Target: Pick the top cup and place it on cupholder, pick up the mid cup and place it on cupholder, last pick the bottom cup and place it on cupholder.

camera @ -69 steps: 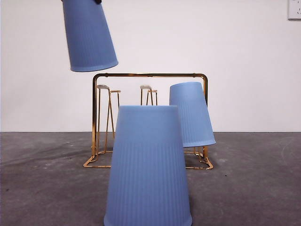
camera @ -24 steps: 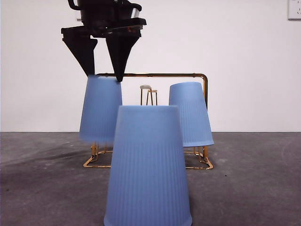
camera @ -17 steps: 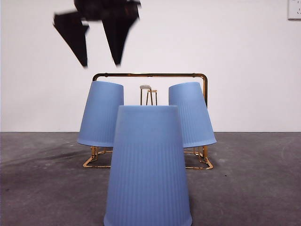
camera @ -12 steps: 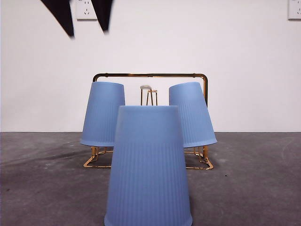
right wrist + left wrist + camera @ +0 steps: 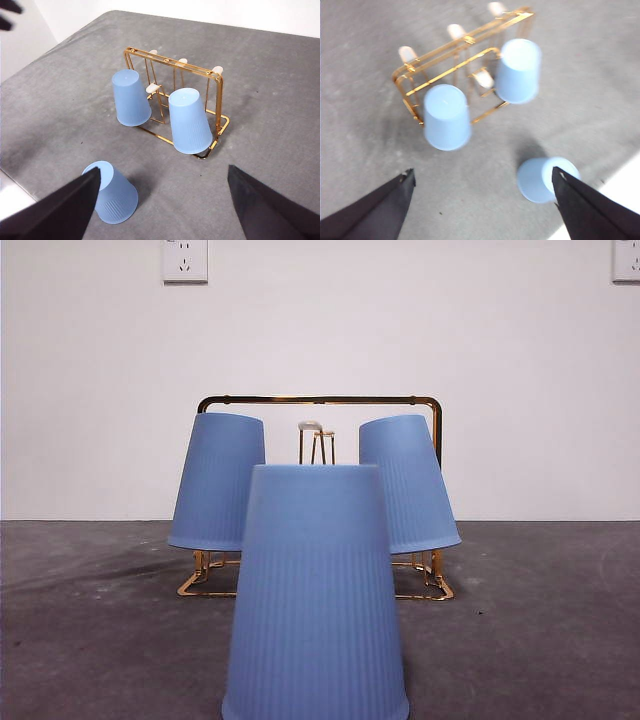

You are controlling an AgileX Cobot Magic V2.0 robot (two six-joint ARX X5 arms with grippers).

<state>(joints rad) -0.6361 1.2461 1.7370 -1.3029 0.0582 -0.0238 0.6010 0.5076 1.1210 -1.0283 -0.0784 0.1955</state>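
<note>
Two blue cups hang upside down on the gold wire cupholder [image 5: 320, 400]: one on its left side [image 5: 218, 483], one on its right [image 5: 407, 483]. A third blue cup [image 5: 315, 600] stands mouth-down on the table, close in front of the rack. From high above, my left gripper [image 5: 482, 172] is open and empty; below it are the rack [image 5: 455, 50], both hung cups [image 5: 446, 117] [image 5: 518, 70] and the loose cup [image 5: 542, 179]. My right gripper [image 5: 164, 169] is also open and empty, well back from the rack [image 5: 172, 65] and the loose cup [image 5: 112, 192]. Neither gripper shows in the front view.
A bare white-tipped peg [image 5: 312, 427] stands between the two hung cups. The grey table's edge [image 5: 620, 190] runs close to the loose cup. Wall sockets [image 5: 185, 260] sit high on the white wall behind.
The gripper carried a cup down onto the rack's left side, opened, then rose up and out of the front view. That cup now hangs there on its own.
</note>
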